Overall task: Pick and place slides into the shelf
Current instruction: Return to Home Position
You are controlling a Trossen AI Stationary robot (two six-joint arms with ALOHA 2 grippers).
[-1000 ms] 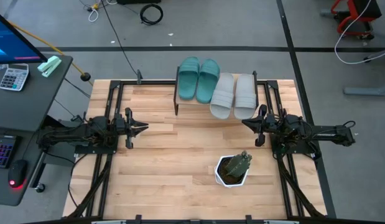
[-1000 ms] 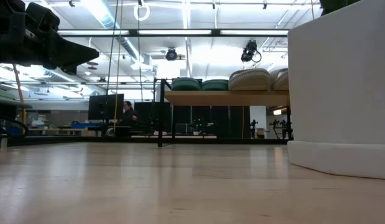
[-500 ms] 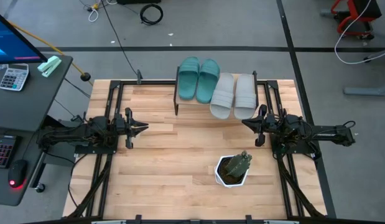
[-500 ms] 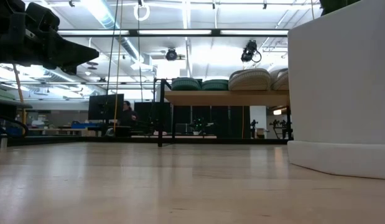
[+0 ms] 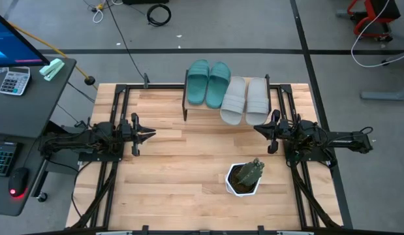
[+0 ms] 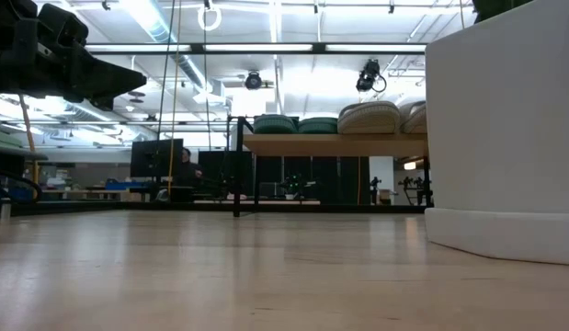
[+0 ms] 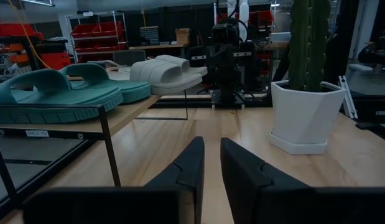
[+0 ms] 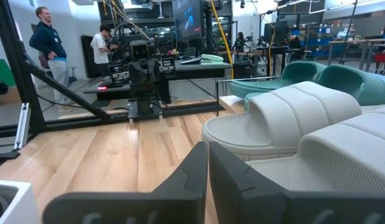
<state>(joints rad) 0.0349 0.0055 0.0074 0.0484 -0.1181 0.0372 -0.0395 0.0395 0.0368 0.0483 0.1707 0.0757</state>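
Two teal-green slides [image 5: 207, 83] and two light grey slides [image 5: 246, 99] lie sole-down side by side on the shelf [image 5: 200, 110] at the table's far edge. The grey pair's near ends stick out over the plank's near edge. The left wrist view shows the teal slides [image 7: 55, 93], the grey slides [image 7: 167, 70] and the shelf plank [image 7: 133, 109]. The right wrist view shows the grey slides [image 8: 292, 118] close by. My left gripper [image 5: 151, 134] hovers slightly open at the table's left, pointing right. My right gripper [image 5: 257, 128] hovers shut at the right, just near of the grey slides.
A white pot with a green plant [image 5: 244, 177] stands on the table's near right part, near of my right gripper. Bare wooden tabletop [image 5: 182, 156] lies between the two arms. Black frame rails run along the table's edges. People stand in the room beyond the left side.
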